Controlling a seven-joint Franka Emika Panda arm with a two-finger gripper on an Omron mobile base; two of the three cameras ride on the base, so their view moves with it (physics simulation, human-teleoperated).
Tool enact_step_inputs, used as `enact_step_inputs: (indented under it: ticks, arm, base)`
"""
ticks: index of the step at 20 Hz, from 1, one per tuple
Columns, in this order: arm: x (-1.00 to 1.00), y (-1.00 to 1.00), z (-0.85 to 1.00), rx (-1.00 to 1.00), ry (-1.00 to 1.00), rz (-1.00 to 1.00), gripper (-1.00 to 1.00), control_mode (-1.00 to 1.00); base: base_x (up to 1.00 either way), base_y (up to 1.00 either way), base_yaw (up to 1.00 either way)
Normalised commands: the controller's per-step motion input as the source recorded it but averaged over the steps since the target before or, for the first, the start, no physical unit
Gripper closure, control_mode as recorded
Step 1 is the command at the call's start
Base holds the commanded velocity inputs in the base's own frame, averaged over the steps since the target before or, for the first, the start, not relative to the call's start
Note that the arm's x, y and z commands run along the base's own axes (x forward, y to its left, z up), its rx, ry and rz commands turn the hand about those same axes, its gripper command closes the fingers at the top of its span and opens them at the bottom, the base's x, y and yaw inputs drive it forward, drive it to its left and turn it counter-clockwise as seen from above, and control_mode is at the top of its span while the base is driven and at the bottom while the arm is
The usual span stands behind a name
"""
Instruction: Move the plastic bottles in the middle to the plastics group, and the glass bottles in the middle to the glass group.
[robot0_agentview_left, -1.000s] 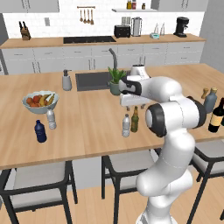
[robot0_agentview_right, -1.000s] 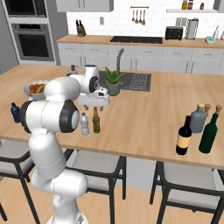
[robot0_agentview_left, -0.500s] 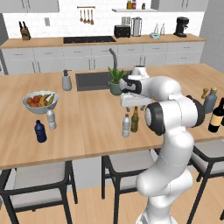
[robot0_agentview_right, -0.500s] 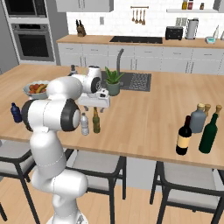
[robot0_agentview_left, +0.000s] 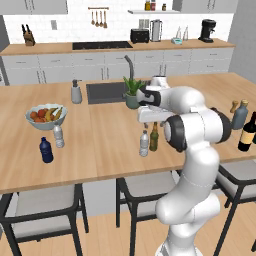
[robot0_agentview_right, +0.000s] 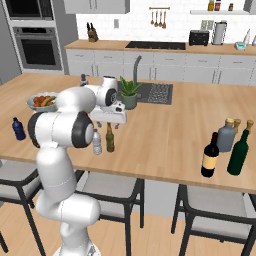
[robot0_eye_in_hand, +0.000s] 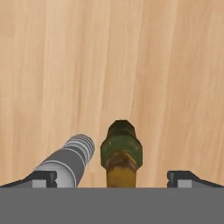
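Left base view: the white arm reaches over the long wooden island counter (robot0_agentview_left: 100, 150), its two-finger gripper (robot0_agentview_left: 151, 120) pointing down just above two bottles standing side by side near the front edge, a small clear water bottle with a white cap (robot0_agentview_left: 144, 144) and a slim olive-brown beer bottle (robot0_agentview_left: 154, 137). Far left, by the fruit bowl (robot0_agentview_left: 46, 116), stand a short dark navy-blue bottle (robot0_agentview_left: 46, 150) and a second small clear bottle (robot0_agentview_left: 59, 136). At the right end are a stout grey-blue bottle (robot0_agentview_left: 240, 114) with a tan stopper and a tall dark wine bottle with a cream label (robot0_agentview_left: 247, 133).

Right base view: the gripper (robot0_agentview_right: 111, 123) hangs over the beer bottle (robot0_agentview_right: 109, 139), the water bottle (robot0_agentview_right: 97, 143) just beside it. The wine bottle (robot0_agentview_right: 210, 156) stands near a green bottle (robot0_agentview_right: 238, 153) and the grey-blue bottle (robot0_agentview_right: 226, 135).

Hand view: the fingertips (robot0_eye_in_hand: 183, 178) sit wide apart, nothing gripped. The beer bottle's top (robot0_eye_in_hand: 121, 146) lies between them, the water bottle (robot0_eye_in_hand: 72, 157) near the left fingertip.
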Motion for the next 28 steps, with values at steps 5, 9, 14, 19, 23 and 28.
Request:
enact_step_inputs:
  ticks: [5,9,14,19,23,28]
  arm:
    - [0.12,0.00,-0.09,0.00,0.00,0.03,-1.00,-1.00]
    - [0.00,0.00,-0.02,0.00,0.02,0.04,-1.00,-1.00]
    - [0.00,0.00,0.00,0.00,0.00,0.04,-1.00,-1.00]
    - [0.00,0.00,0.00,0.00,0.00,0.03,1.00,-1.00]
    - [0.00,0.00,0.00,0.00,0.00,0.02,1.00,-1.00]
    - [0.00,0.00,0.00,0.00,0.00,0.02,1.00,-1.00]
  base:
    - [0.00,0.00,0.00]
    - [0.00,0.00,0.00]
    - [0.00,0.00,0.00]
    - [0.00,0.00,0.00]
    - [0.00,0.00,0.00]
    - [0.00,0.00,0.00]
